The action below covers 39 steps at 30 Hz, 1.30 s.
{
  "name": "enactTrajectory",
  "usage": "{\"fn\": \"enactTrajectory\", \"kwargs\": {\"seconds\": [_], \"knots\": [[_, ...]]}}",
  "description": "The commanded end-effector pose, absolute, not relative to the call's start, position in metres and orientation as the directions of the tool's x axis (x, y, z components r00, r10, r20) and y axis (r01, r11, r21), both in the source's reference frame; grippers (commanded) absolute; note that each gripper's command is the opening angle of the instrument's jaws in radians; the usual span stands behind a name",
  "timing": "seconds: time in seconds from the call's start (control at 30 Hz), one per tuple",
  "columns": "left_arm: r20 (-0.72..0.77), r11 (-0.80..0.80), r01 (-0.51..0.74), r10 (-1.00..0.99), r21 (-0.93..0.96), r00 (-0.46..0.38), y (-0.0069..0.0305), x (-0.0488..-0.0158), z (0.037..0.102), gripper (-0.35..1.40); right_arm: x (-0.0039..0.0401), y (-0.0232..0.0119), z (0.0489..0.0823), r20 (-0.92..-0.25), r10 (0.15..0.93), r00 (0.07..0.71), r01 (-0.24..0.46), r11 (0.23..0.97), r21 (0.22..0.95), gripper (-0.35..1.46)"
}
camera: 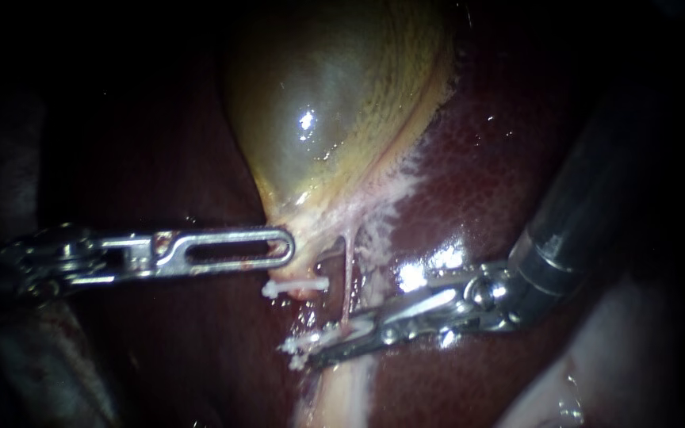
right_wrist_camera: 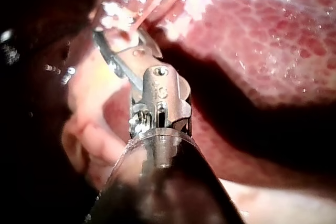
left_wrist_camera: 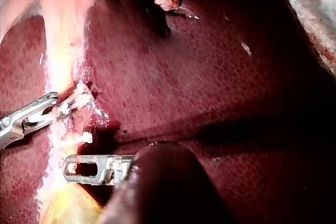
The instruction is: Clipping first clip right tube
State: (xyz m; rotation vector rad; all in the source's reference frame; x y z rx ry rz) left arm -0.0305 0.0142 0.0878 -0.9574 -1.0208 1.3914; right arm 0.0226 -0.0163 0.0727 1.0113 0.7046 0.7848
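Observation:
The yellow-green gallbladder [camera: 334,103] narrows to a pale neck. Two thin tubes run down from it. The left tube carries a white clip [camera: 295,287]. The right tube [camera: 348,273] is a thin pink strand that drops into the jaws of my right instrument [camera: 319,347]. Those jaws are still open, with a white clip [camera: 304,345] not yet closed on the tube's lower end. My left instrument [camera: 285,250], with a slotted jaw, grips the gallbladder's neck from the left. In the left wrist view my right instrument [left_wrist_camera: 58,106] holds its clip [left_wrist_camera: 79,98] at the pale strip, ahead of my left instrument [left_wrist_camera: 68,167].
Dark red liver [camera: 485,174] lies around and under the tubes. A pale tissue band [camera: 342,392] runs down from below the jaws. In the right wrist view the pink tube [right_wrist_camera: 152,3] lies just ahead of the jaws [right_wrist_camera: 113,35], with liver [right_wrist_camera: 273,30] beside them.

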Motion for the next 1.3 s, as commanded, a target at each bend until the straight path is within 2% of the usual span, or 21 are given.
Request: {"fn": "enactTrajectory", "kwargs": {"seconds": [0.03,0.3,0.57,1.3], "knots": [[0.0,-0.02,-0.3,0.998,-0.954,-0.064,0.0142,-0.0305,0.0878,-0.35,0.0226,-0.0162,0.0728,-0.15,0.83,0.537,-0.235,0.318,0.919,0.1],[-0.001,-0.02,-0.3,0.998,-0.954,-0.064,0.0142,-0.0305,0.0878,-0.35,0.0223,-0.0156,0.0737,-0.151,0.829,0.538,-0.233,0.319,0.919,-0.35],[-0.001,-0.02,-0.3,0.998,-0.954,-0.064,0.0142,-0.0305,0.0878,-0.35,0.0218,-0.0155,0.0748,-0.148,0.822,0.551,-0.241,0.326,0.914,-0.35],[-0.001,-0.02,-0.301,0.998,-0.954,-0.063,0.0142,-0.0305,0.0878,-0.35,0.0218,-0.0154,0.0749,-0.147,0.82,0.552,-0.243,0.327,0.913,-0.35]]}}
